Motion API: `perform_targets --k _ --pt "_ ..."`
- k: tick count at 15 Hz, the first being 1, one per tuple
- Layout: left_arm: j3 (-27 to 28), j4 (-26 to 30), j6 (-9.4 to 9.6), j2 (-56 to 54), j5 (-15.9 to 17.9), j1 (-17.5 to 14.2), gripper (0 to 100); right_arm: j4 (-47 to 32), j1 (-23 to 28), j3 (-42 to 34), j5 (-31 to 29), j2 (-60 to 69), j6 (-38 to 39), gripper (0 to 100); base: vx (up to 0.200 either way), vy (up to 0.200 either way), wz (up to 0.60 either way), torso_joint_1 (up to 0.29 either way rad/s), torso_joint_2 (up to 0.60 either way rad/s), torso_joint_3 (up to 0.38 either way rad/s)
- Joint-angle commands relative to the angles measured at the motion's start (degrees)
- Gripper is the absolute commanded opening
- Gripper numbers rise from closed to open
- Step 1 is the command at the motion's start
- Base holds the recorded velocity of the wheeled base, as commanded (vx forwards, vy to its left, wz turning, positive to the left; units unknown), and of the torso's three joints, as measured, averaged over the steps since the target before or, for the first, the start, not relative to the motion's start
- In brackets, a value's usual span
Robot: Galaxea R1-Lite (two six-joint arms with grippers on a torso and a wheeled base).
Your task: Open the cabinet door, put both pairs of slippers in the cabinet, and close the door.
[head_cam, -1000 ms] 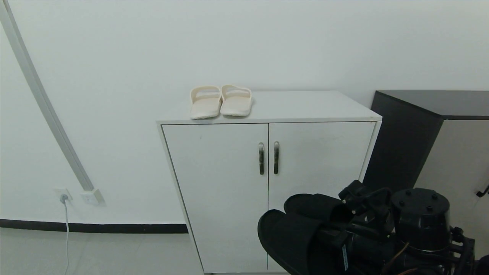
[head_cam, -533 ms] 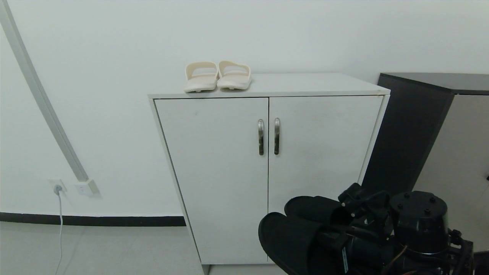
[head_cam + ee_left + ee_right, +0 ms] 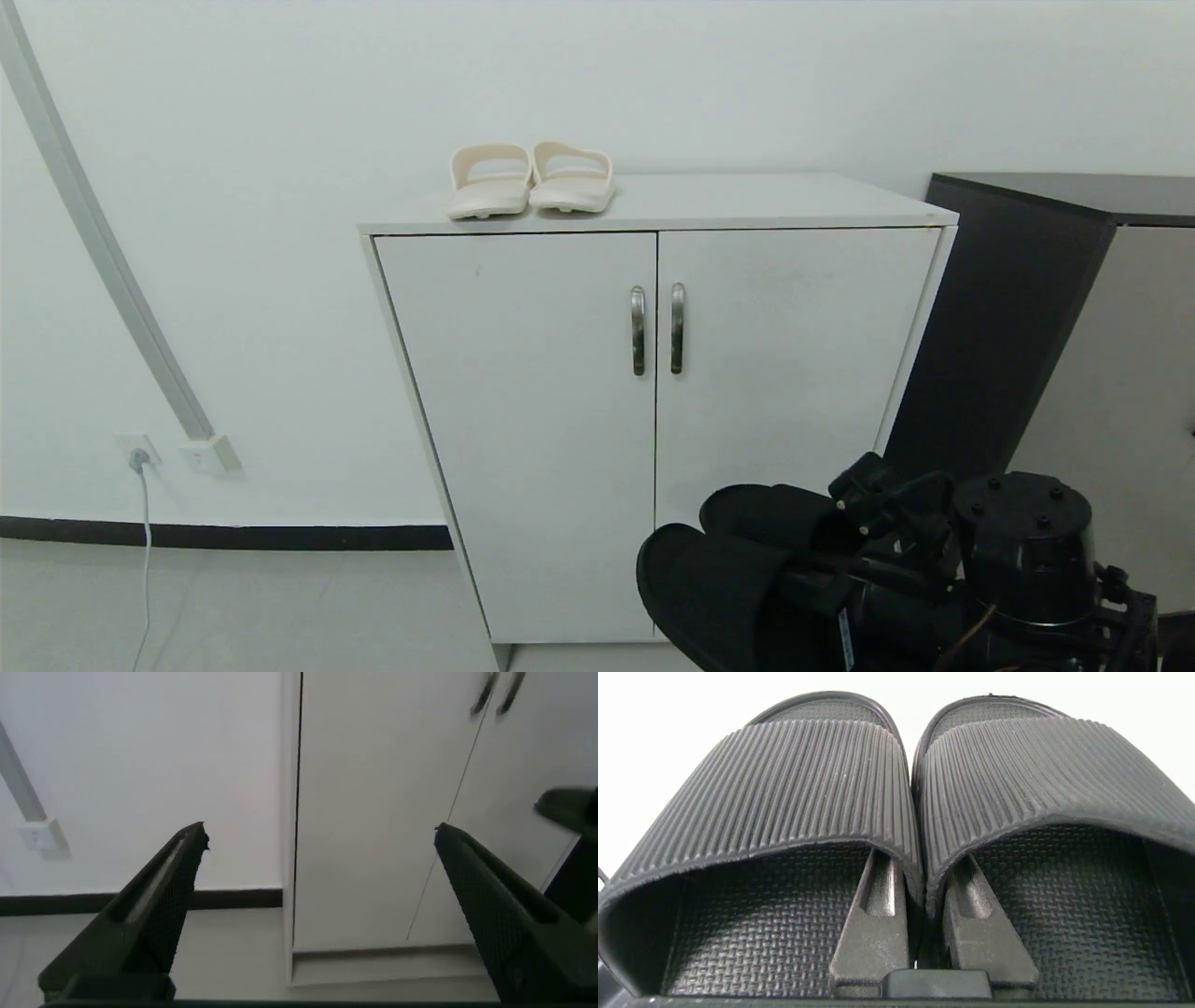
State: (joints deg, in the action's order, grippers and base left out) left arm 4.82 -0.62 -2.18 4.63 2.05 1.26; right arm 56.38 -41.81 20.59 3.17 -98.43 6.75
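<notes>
Right gripper [image 3: 922, 910] clamped on the black slippers [image 3: 728, 569]; left gripper [image 3: 318, 905] spread wide.
Two black slippers lower right, two cream slippers [image 3: 530, 180] upper centre atop one cabinet [image 3: 766, 201], its two doors [image 3: 523, 420] closed.

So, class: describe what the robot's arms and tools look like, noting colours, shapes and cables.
Left tool: two long dark fingers, tapering, with finely textured faces. Right tool: two slim black wedge-shaped fingers. Right arm: black, with a round bolted cap and a thin brownish cable.
</notes>
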Motion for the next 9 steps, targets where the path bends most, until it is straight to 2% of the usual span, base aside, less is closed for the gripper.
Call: perform_targets --k 1,3,6,7,8,9 --pt "8.1 -0.5 -2.04 14.0 5.9 0.4 100 1.1 -0.1 -0.4 0.2 -0.5 -0.5 0 0.0 0.0 0.0 0.0 0.0 0.0" --pt "8.9 -5.1 -1.86 23.4 11.8 0.6 100 1.5 -0.2 -0.6 0.3 -1.1 -2.1 0 0.0 0.0 0.0 0.0 0.0 0.0" --pt "9.1 -19.2 -2.12 39.4 21.2 0.8 100 1.6 -1.7 -0.9 0.2 -0.7 -2.3 0 0.0 0.0 0.0 -0.019 0.09 0.091" --pt "9.2 -25.3 -2.48 44.1 24.1 2.8 100 1.6 -1.7 -0.9 0.2 -1.0 -2.1 0 0.0 0.0 0.0 -0.007 0.07 0.076" --pt "9.4 -28.2 -3.09 46.3 24.7 4.5 100 1.6 -1.7 -0.9 0.3 -1.2 -2.1 0 0.0 0.0 0.0 0.0 0.0 0.0" --pt "11.4 -32.2 -4.59 50.6 24.6 9.7 100 1.6 -1.7 -0.9 0.3 -1.9 -2.0 0 0.0 0.0 0.0 0.0 0.0 0.0"
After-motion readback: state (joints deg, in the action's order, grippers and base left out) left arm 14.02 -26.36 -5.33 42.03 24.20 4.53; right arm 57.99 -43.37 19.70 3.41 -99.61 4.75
